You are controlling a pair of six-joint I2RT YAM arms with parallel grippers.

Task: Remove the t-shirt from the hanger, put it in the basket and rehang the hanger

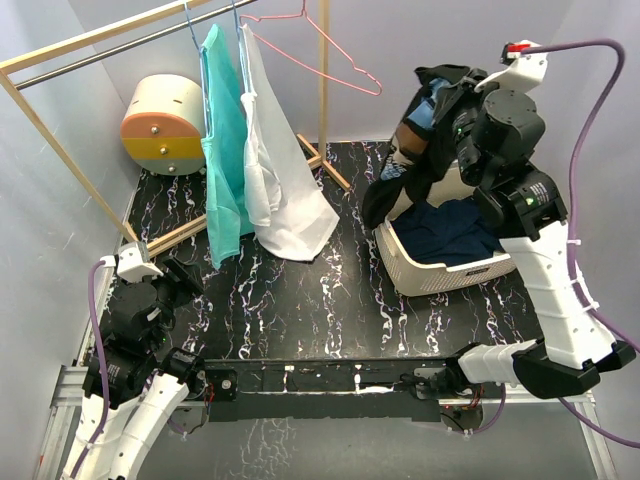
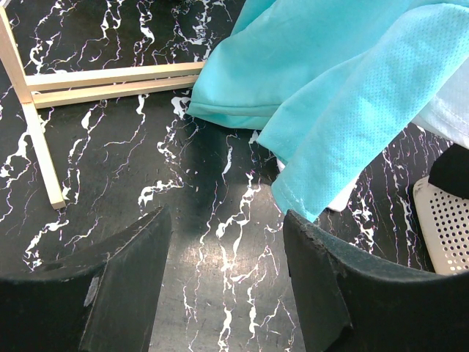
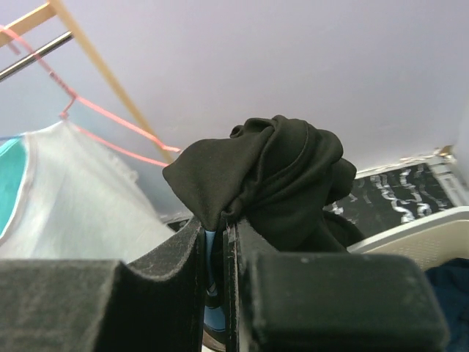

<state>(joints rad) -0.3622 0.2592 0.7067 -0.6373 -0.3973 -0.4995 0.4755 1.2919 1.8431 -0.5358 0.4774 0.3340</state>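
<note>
A black t-shirt (image 1: 420,150) hangs bunched from my right gripper (image 1: 443,98), held above the white basket (image 1: 440,277). In the right wrist view the jaws of that gripper (image 3: 216,227) are shut on the black t-shirt (image 3: 271,176), with a blue patch of it showing between them. A bare pink hanger (image 1: 330,55) hangs on the rail; it also shows in the right wrist view (image 3: 102,121). My left gripper (image 1: 180,275) stays low at the table's left, open (image 2: 227,218), with nothing between its fingers.
A teal shirt (image 1: 225,170) and a white shirt (image 1: 280,190) hang on hangers from the wooden rack (image 1: 100,40). The teal shirt's hem (image 2: 330,95) droops just ahead of my left gripper. A navy garment (image 1: 450,230) lies in the basket. A round cream drawer unit (image 1: 165,125) stands back left.
</note>
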